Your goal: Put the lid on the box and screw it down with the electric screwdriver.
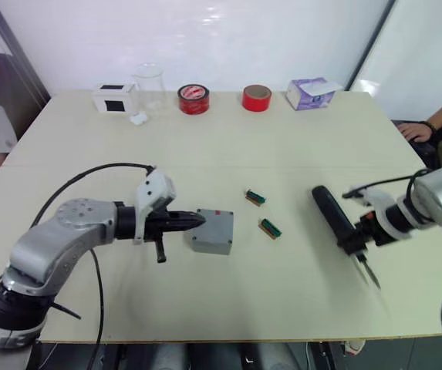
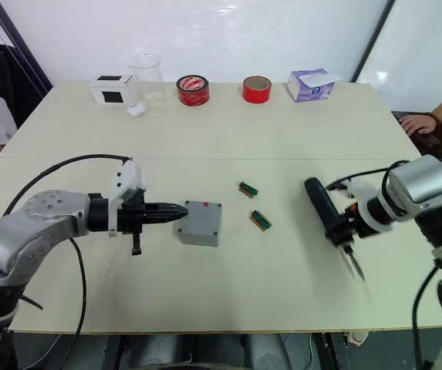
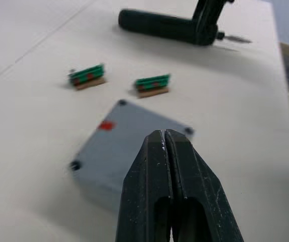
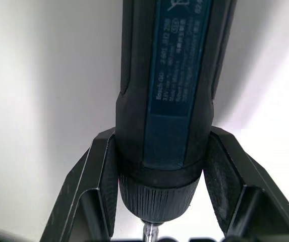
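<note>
The gray box (image 1: 211, 239) sits at the table's middle with the lid (image 1: 214, 220) lying on top of it, red mark up; the lid (image 3: 134, 138) shows dark corner holes. My left gripper (image 1: 200, 220) is shut with nothing held, its tips hovering above and just left of the box. To the right, the black electric screwdriver (image 1: 331, 210) lies slanted, bit toward the table's near edge. My right gripper (image 1: 357, 240) is shut on the electric screwdriver (image 4: 174, 75), a finger on each side just behind the chuck.
Two small green circuit boards (image 1: 255, 197) (image 1: 270, 227) lie between box and screwdriver. Along the far edge stand a white box with a black square (image 1: 115, 98), a clear beaker (image 1: 149, 83), two red tape rolls (image 1: 194, 99) (image 1: 256, 97) and a purple tissue box (image 1: 310, 92). A person's hand (image 1: 417, 129) rests at the right.
</note>
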Tool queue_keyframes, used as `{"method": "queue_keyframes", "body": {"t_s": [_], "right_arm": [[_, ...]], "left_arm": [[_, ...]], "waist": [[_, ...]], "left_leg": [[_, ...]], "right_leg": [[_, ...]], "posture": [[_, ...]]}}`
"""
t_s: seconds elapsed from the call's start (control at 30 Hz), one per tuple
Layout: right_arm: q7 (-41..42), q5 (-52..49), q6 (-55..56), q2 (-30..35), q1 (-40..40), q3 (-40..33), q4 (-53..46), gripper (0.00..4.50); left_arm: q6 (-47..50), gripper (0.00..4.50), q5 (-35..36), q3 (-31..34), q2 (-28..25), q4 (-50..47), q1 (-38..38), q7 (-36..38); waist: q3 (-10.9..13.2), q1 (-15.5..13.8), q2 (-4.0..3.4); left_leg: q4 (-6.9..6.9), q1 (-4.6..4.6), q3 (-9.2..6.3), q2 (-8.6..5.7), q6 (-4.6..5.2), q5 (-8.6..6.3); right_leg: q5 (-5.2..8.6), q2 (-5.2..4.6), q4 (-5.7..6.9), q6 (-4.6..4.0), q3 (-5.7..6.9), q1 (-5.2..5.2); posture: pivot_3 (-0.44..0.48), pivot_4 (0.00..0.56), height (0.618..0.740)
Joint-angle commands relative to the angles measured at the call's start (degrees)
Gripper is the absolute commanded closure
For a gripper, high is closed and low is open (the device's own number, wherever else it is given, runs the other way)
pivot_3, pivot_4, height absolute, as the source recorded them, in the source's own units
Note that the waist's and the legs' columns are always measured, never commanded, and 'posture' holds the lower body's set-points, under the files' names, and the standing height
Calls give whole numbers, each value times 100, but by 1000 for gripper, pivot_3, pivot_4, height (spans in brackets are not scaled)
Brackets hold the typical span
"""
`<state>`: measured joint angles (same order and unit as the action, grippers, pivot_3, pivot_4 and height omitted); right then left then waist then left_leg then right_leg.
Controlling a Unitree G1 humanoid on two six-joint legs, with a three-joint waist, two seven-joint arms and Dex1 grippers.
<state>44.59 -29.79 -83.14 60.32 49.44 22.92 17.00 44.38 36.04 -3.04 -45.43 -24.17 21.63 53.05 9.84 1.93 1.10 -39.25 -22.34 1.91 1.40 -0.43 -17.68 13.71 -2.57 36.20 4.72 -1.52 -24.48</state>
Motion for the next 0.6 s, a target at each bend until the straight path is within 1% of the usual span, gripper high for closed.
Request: {"method": "queue_keyframes", "body": {"t_s": [0.03,0.1,0.13,0.17,0.2,0.23,0.3,0.33,0.37,0.4,0.5,0.6], "right_arm": [[-362,25,519,-207,557,-1487,-38,2670],[-714,-160,1033,-561,347,-2527,-555,2670],[-923,-373,1449,-950,51,-3222,-1137,2670],[-1217,-556,2109,-1523,-304,-3927,-1817,2670],[-1568,-705,2727,-2190,-591,-4438,-2462,2670],[-1823,-847,2996,-2697,-829,-4722,-2972,2670],[-2098,-1214,3110,-3467,-1187,-4826,-3693,2670],[-2126,-1469,3129,-3764,-1360,-4789,-3986,2670],[-2163,-1661,3147,-3983,-1495,-4698,-4226,2670],[-2182,-1745,3223,-4164,-1655,-4531,-4474,2670],[-2165,-1616,3530,-4471,-2119,-3908,-4994,2670],[-2102,-1229,3931,-4573,-2513,-3298,-5223,2670]], "left_arm": [[-291,4500,-83,162,-125,304,147,314],[-327,4500,-103,101,-140,504,269,458],[-333,4500,-118,57,-117,631,365,518],[-272,4500,-97,-20,-37,709,493,535],[-231,4500,-51,-41,41,809,590,563],[-210,4500,-52,-79,101,885,676,568],[-189,4500,-103,-174,184,1007,802,612],[-185,4500,-141,-240,204,1036,843,664],[-213,4500,-173,-285,191,1076,861,742],[-224,4500,-199,-353,192,1087,888,805],[-254,4500,-294,-542,217,1107,1016,938],[-343,4500,-481,-752,178,1116,1111,1086]], "waist": [[16,-2,-36],[17,-24,-37],[16,-49,-37],[13,-89,-33],[11,-109,-33],[9,-119,-34],[10,-139,-45],[10,-152,-45],[10,-158,-45],[11,-155,-45],[11,-122,-46],[12,-115,-43]], "left_leg": [[1,-8,2,-3,-1,1],[7,-14,-2,0,0,1],[10,-23,-6,5,-1,1],[14,-25,-8,12,0,0],[25,-34,-10,22,3,-1],[21,-48,-16,38,5,-3],[12,-95,-32,45,6,-4],[13,-118,-30,45,-14,8],[11,-119,-30,45,-52,29],[12,-119,-27,42,-56,32],[5,-112,-17,13,-49,28],[-6,-92,-19,-16,-51,29]], "right_leg": [[-2,0,1,6,-3,-9],[-10,7,6,24,-2,-19],[-11,15,8,27,2,-26],[-10,21,8,26,2,-31],[-8,32,4,24,2,-39],[-7,49,1,22,3,-50],[-8,61,6,21,9,-91],[-8,59,35,19,7,-120],[-7,55,38,18,7,-120],[-7,46,39,18,7,-119],[-7,-3,59,19,5,-119],[-12,-11,55,28,0,-92]], "posture": [[0,150,740],[0,150,740],[0,150,740],[0,150,740],[0,150,740],[0,150,740],[0,150,740],[0,150,740],[0,150,740],[0,150,740],[0,150,740],[0,150,740]]}}
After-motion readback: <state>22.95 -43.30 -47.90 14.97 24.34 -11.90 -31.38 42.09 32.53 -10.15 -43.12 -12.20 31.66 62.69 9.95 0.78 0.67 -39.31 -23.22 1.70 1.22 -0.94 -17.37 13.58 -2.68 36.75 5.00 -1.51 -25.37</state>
